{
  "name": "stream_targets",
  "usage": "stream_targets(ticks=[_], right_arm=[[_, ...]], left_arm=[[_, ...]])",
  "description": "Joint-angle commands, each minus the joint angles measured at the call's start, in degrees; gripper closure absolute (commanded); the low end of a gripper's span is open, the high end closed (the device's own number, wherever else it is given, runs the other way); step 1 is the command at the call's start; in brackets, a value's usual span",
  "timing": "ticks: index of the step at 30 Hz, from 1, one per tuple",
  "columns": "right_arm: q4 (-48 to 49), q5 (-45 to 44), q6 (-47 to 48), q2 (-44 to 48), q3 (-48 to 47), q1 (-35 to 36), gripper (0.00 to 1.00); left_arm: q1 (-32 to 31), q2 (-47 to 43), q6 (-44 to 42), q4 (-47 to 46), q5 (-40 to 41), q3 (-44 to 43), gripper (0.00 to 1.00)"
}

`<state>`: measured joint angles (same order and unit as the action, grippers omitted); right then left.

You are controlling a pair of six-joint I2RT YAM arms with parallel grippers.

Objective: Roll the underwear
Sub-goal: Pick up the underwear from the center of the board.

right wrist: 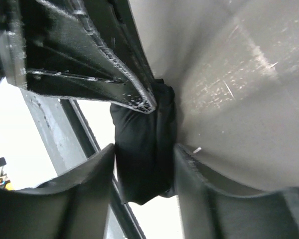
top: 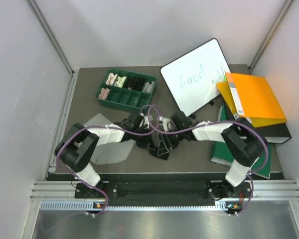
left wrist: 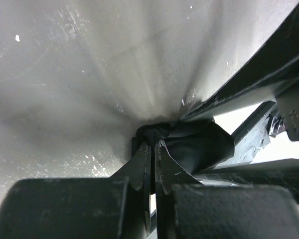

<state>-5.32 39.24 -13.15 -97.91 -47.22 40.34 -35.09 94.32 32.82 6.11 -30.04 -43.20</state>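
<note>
The black underwear is bunched into a small bundle at the middle of the table, held between both grippers. My left gripper is shut on one end of it; in the left wrist view its fingertips pinch the black fabric. My right gripper is shut on the bundle from the other side; in the right wrist view the black cloth fills the gap between its fingers. The light grey underwear lies flat on the table under my left arm.
A green compartment tray with small white, pink and black cloth rolls stands at the back left. A whiteboard leans at the back centre. An orange folder and a green binder lie at the right.
</note>
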Motion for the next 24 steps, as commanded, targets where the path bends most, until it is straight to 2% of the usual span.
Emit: stream_targets(ticks=[1, 6, 7, 8, 11, 12, 14, 15, 19, 21, 24], right_arm=[[0.2, 0.8, -1.0, -3.0, 1.2, 0.1, 0.61], [-0.1, -1.8, -2.1, -3.7, 0.7, 0.0, 0.8], [0.0, -1.9, -2.2, -3.7, 0.6, 0.0, 0.92], [-0.1, -2.0, -2.6, -3.6, 0.5, 0.0, 0.99], [-1.5, -3.6, -3.5, -1.2, -0.2, 0.0, 1.0], [-2.2, -6.0, -4.0, -0.1, -0.5, 0.0, 1.0], [-7.1, -9.5, -5.2, 4.7, -1.9, -0.3, 1.0], [-9.4, -13.0, -5.7, 6.7, -2.7, -0.5, 1.0], [-18.7, -21.8, -7.1, 14.7, -8.4, -1.4, 1.0], [-23.2, -26.6, -7.9, 16.5, -14.4, -1.3, 1.0], [-26.0, -32.3, -8.8, 14.5, -23.9, -1.3, 1.0]], left_arm=[[-0.9, -0.4, -2.0, 3.3, 4.3, 0.6, 1.0], [-1.1, -1.0, -1.9, 3.4, 5.3, 1.0, 1.0], [-1.1, -1.2, -1.7, 3.3, 5.6, 1.1, 1.0], [-1.1, -1.5, -1.4, 3.1, 5.7, 1.1, 1.0], [-0.9, -4.7, -0.4, 4.8, 8.8, -0.1, 0.8], [-0.6, -5.9, -0.3, 6.1, 12.2, -1.1, 0.59], [1.1, -10.5, -0.3, 10.9, 15.3, -4.2, 0.45], [1.9, -12.0, -0.4, 12.2, 16.3, -5.0, 0.31], [8.2, -22.3, -1.8, 18.6, 22.5, -10.1, 0.01], [10.4, -24.9, -2.4, 20.8, 23.9, -11.5, 0.01], [16.3, -27.3, -3.8, 22.1, 23.8, -14.6, 0.01]])
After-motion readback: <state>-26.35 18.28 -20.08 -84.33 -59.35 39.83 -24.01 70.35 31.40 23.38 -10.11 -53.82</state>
